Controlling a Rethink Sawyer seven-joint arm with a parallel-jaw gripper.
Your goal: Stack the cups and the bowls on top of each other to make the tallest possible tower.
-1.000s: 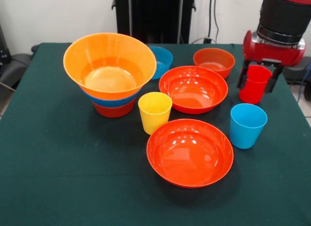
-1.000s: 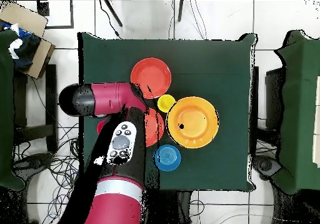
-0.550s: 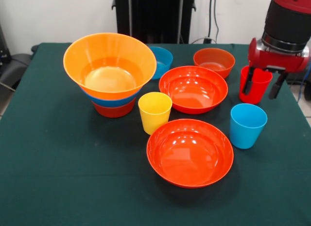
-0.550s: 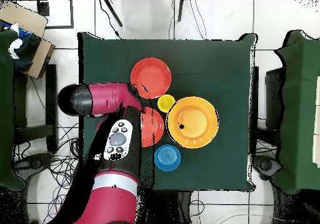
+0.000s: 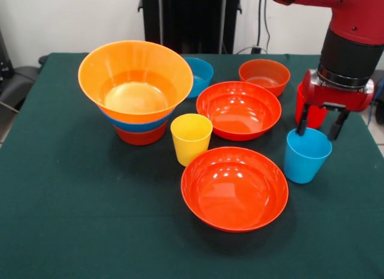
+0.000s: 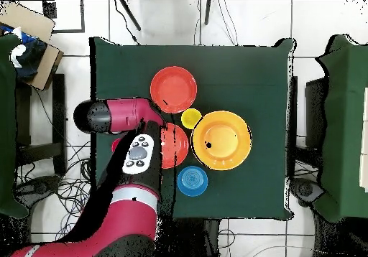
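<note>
Two cups flank what we see of the gripper (image 5: 318,124), fingers spread wide: red cup (image 5: 314,114) behind, light blue cup (image 5: 305,156) just below.

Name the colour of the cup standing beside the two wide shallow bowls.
Yellow cup; the front view shows it best.

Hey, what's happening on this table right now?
A red robot arm holds its end effector open just above the light blue cup, with the red cup standing behind it. No cup is gripped. The tower so far is the big orange bowl nested on a blue and a red-orange bowl. The yellow cup and other bowls sit loose on the table.
</note>
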